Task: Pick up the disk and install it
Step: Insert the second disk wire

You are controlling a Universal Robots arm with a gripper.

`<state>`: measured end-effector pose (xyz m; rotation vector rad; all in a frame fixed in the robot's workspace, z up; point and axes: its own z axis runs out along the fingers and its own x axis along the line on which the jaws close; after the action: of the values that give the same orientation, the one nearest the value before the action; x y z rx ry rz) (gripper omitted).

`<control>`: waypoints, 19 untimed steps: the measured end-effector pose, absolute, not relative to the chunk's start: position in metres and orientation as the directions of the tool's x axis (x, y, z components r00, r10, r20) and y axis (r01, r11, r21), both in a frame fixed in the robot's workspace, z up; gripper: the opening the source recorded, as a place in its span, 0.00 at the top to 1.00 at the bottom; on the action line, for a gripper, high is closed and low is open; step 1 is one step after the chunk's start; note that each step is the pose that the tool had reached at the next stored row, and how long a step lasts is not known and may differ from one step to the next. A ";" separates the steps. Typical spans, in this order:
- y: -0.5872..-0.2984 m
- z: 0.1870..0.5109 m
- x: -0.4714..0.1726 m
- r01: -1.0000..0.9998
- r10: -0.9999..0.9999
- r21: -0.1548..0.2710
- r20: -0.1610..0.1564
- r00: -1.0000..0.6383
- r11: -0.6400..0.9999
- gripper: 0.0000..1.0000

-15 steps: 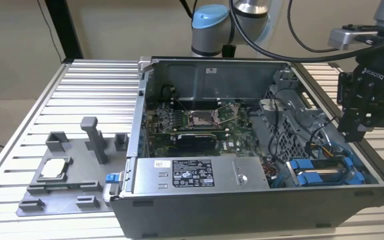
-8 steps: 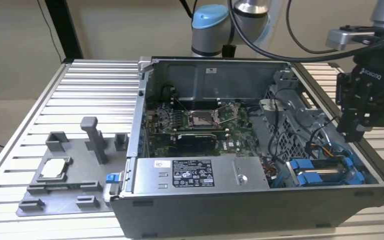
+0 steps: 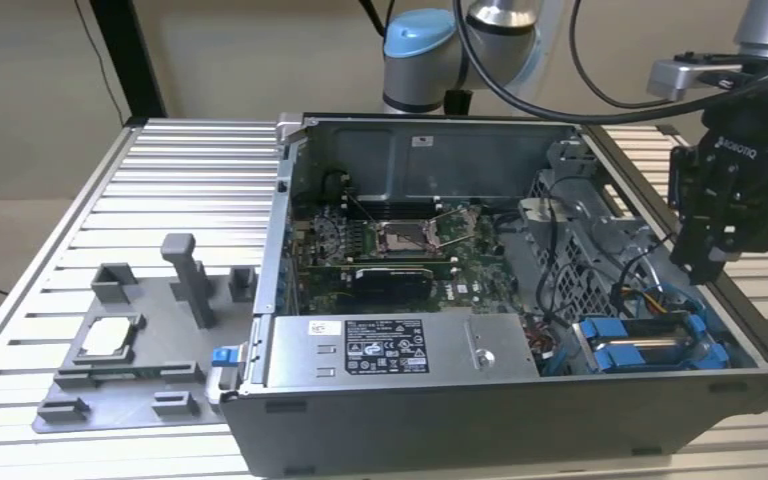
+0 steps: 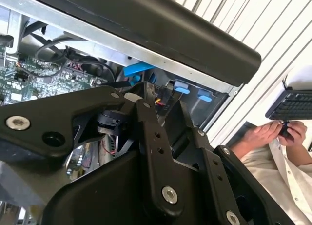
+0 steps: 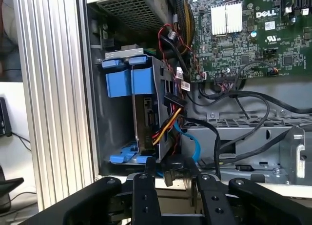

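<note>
Above the case [image 3: 518, 420], hand [image 3: 707, 262]; disk [image 3: 638, 350] seated

open computer case [image 3: 424, 140] | motherboard [image 3: 398, 250] inside | grey fixture tray [image 3: 131, 350] at exterior view's left | person's hands [image 4: 273, 132]

Open computer case [image 3: 518, 400] lying on the slatted table [image 3: 184, 190], motherboard [image 3: 398, 250] exposed. Black claw [image 3: 707, 265] hovering above the case's edge on the exterior view's right, empty, just over the drive bay. Disk [image 3: 640, 352] seated in that bay, blue frame showing. Grey fixture [image 3: 124, 345] resting beside the case.
</note>
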<state>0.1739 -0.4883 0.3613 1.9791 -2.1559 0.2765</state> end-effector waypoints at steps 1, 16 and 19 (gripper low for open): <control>-0.488 0.361 0.174 -0.996 -0.958 -0.002 0.274 -0.082 0.085 0.00; -0.487 0.358 0.174 -0.996 -0.953 -0.003 0.291 -0.082 0.085 1.00; -0.487 0.358 0.174 -0.996 -0.953 -0.003 0.291 -0.082 0.085 1.00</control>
<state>0.1739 -0.4868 0.3581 1.9688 -2.1451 0.2961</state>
